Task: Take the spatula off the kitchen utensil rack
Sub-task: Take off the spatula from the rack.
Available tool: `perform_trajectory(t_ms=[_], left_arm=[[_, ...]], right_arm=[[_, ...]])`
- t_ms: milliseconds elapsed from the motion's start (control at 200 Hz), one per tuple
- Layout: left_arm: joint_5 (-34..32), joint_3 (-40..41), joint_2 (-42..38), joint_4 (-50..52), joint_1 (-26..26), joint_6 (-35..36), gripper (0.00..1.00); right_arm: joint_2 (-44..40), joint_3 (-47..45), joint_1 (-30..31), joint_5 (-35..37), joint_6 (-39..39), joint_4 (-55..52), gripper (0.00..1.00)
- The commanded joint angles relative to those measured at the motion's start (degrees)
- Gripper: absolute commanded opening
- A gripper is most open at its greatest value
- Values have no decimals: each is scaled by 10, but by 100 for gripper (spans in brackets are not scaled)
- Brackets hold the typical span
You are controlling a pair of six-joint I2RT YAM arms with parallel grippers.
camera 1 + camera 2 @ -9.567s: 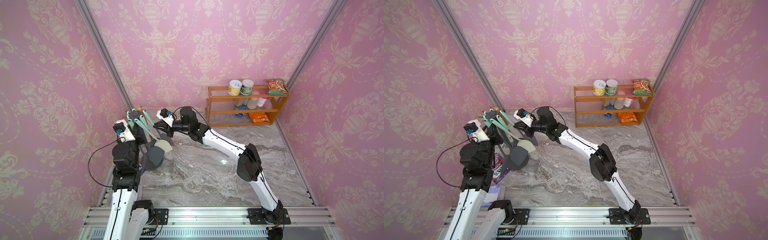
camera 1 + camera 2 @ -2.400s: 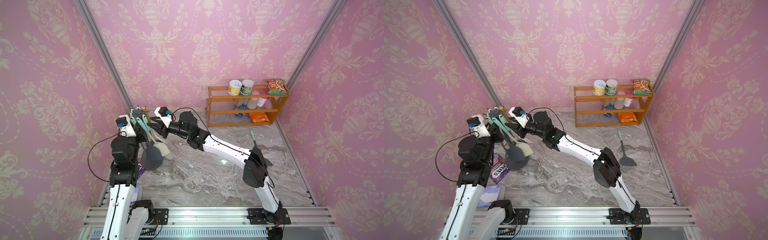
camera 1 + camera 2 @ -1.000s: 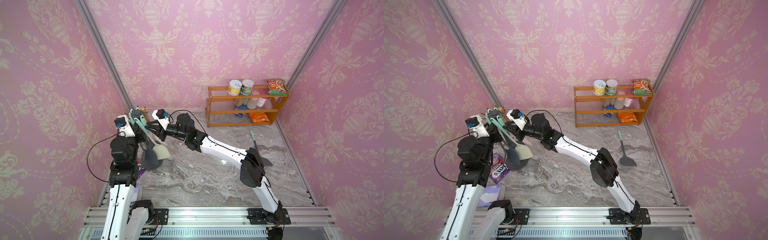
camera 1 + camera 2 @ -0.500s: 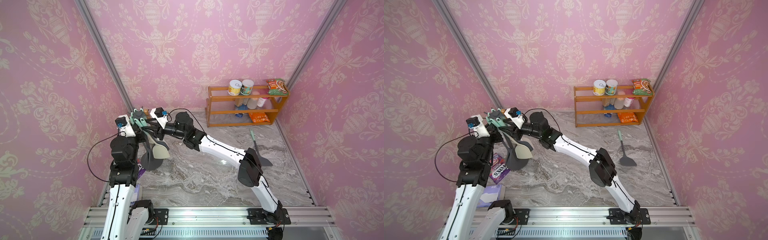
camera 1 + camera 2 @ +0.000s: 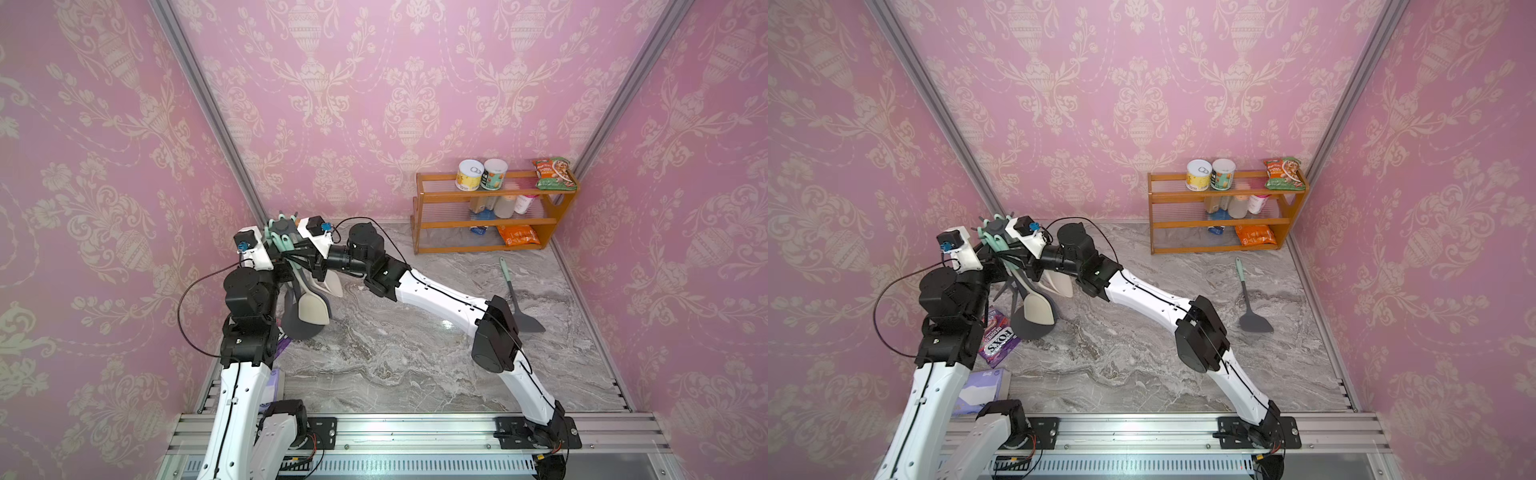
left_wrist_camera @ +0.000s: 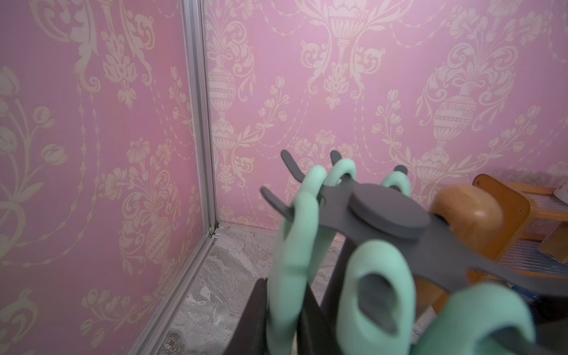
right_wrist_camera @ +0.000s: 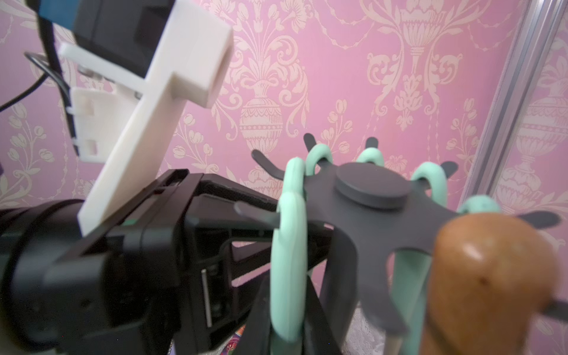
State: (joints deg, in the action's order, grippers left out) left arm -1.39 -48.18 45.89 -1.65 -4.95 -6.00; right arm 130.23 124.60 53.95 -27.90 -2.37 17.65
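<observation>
The dark grey kitchen utensil rack [image 5: 282, 226] [image 5: 995, 226] stands in the far left corner, on its disc base [image 5: 1034, 326]. Several mint-green handles hang from its star crown [image 6: 387, 212] [image 7: 372, 187]. Cream heads [image 5: 313, 309] dangle below; I cannot tell which one is the spatula. My left gripper [image 6: 287, 310] [image 5: 286, 262] is shut on a mint-green handle just under the crown. My right gripper [image 7: 289, 313] [image 5: 301, 259] is shut on a mint-green handle too, close beside the left one. Whether both hold the same handle is unclear.
A grey-headed, green-handled turner [image 5: 517, 305] [image 5: 1250, 303] lies on the marble at the right. An orange wooden shelf [image 5: 490, 212] with cans and packets stands at the back. A purple sweets packet [image 5: 998, 332] and a purple box [image 5: 984, 390] lie beside the left arm. Pink walls close in behind the rack.
The right arm has reached further left into the rack and its jaws have closed on a handle. The left gripper has stayed at the rack, and the hanging heads have swung a little.
</observation>
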Motion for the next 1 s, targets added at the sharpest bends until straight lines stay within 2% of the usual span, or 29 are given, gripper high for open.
perform_trajectory(t_ms=[0,290,495,855,995], left_arm=[[-12,-6,3,6,1,-16,14],[3,6,-9,-7,1,-20,8],[44,6,1,-30,1,-34,1],[91,53,-23,-67,1,-59,0],[103,58,-36,-62,1,-62,1]], right_arm=[[-35,-16,-19,-15,25,-58,1],[-62,-5,-46,-36,70,-135,0],[-61,33,-46,-37,98,-176,0],[-88,25,-42,-28,165,-210,0],[-80,72,-44,-27,205,-274,0]])
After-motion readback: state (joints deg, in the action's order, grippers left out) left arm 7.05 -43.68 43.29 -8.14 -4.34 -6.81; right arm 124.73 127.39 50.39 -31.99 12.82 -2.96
